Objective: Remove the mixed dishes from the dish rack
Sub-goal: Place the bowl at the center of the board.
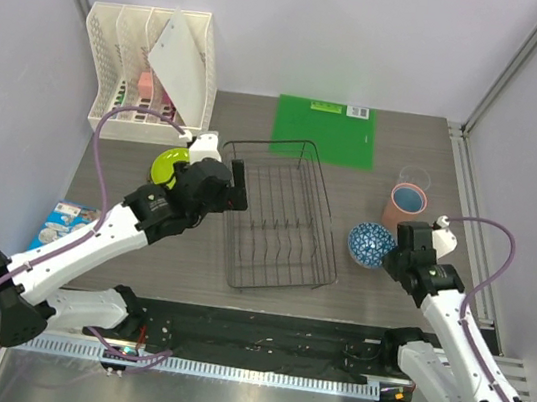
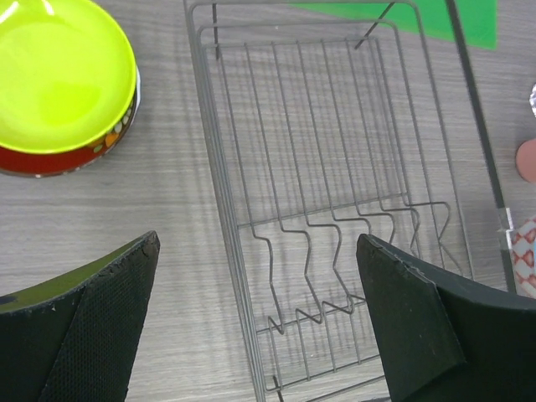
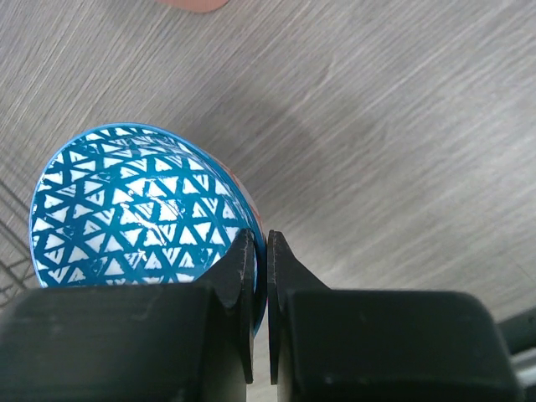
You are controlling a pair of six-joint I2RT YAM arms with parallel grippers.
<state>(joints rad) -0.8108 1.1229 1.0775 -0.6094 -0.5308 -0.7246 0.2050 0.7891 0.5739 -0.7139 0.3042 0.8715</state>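
Overhead, the dish rack (image 1: 281,218) stands with no dish in it. Left of the rack lies the yellow-green plate (image 1: 167,164). Right of it sit the blue-and-white patterned round bowl (image 1: 369,244) and, farther back, the salmon-pink cup (image 1: 407,207), with the clear glass tumbler (image 1: 412,174) just behind. The unloading looks nearly done. The left gripper (image 1: 238,184) hangs at the rack's left rim, and the right gripper (image 1: 389,252) meets the bowl's far side from the rack.

From the left wrist, the fingers are spread wide and hold nothing above the rack's bare prongs. Left of the rack, the yellow-green plate rests on the dark red patterned plate (image 2: 50,161), probably stacked to save room.

From the right wrist, the fingers pinch the bowl's rim, one inside and one outside, a grip suited to a thin wall. Whether the bowl rests down beside the rack or is lifted, I cannot tell.
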